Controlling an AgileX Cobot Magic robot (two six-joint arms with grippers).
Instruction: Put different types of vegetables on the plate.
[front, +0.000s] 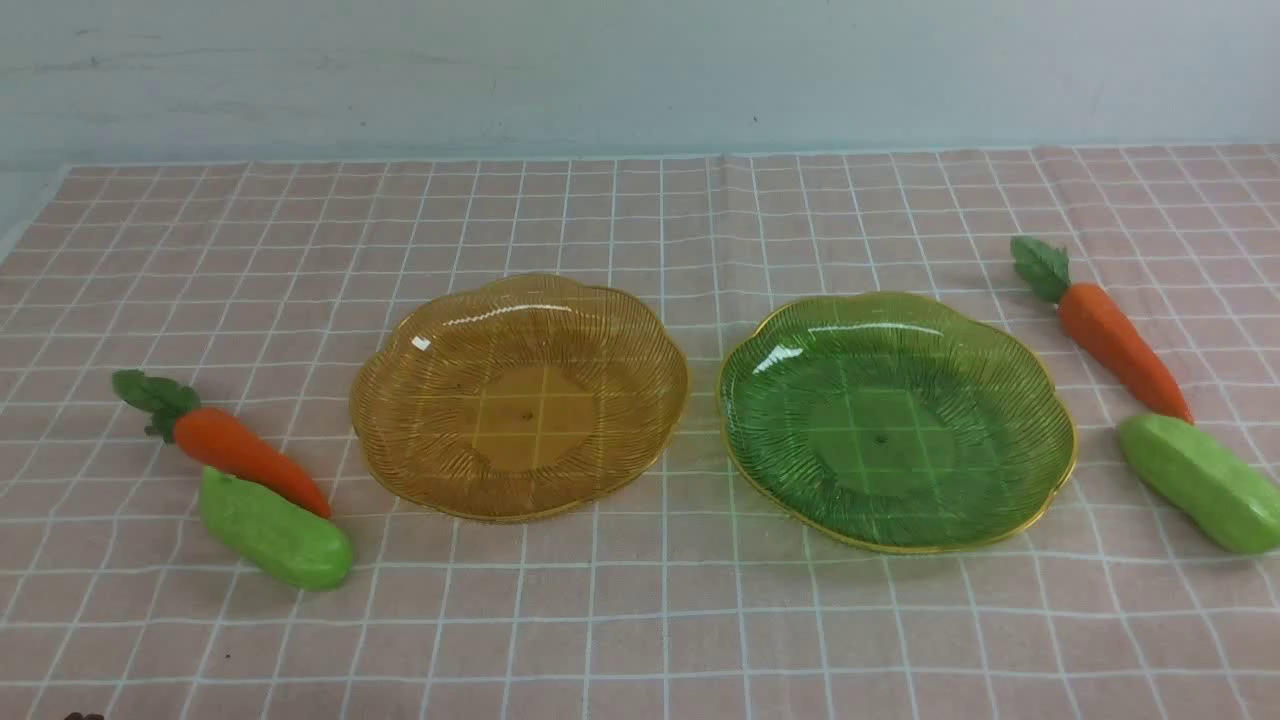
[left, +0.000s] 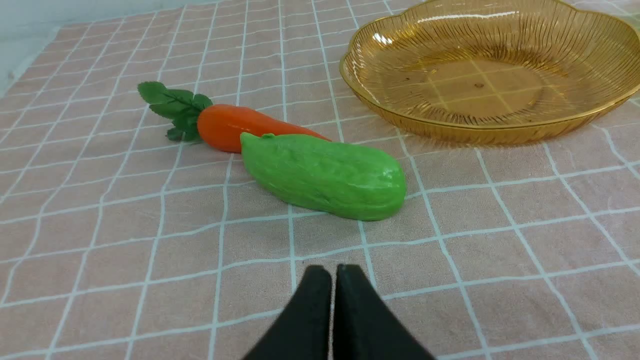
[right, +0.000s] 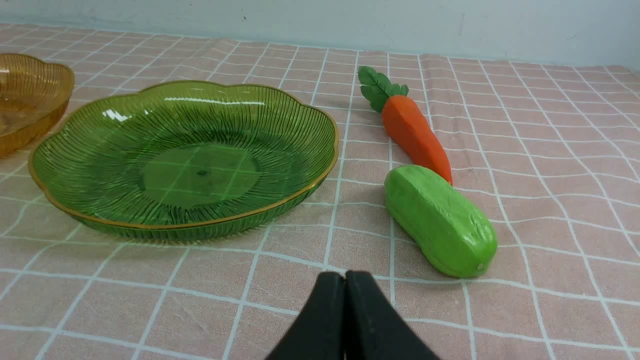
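A pink cloth with a white grid covered the table (front: 640, 620), and a pale wall (front: 640, 70) stood behind it. Two ribbed, see-through plates sat side by side near the middle, close but apart: the amber plate (front: 420, 330) on my left, the green plate (front: 1000, 360) on my right. All four vegetables lay on the cloth, outside the plates.

At 8 o'clock of the amber plate lay the left carrot (front: 240, 455), leaves toward 10 o'clock and tip toward 4. The left cucumber (front: 275, 535) lay against its near side. At 3 o'clock of the green plate lay the right carrot (front: 1120, 345), leaves toward 11 o'clock, its tip meeting the far end of the right cucumber (front: 1205, 485).

My left pincer (left: 334, 272) was over the cloth, short of the left cucumber, tips pressed together and holding nothing. My right pincer (right: 345, 277) was likewise closed and empty, short of the right cucumber.
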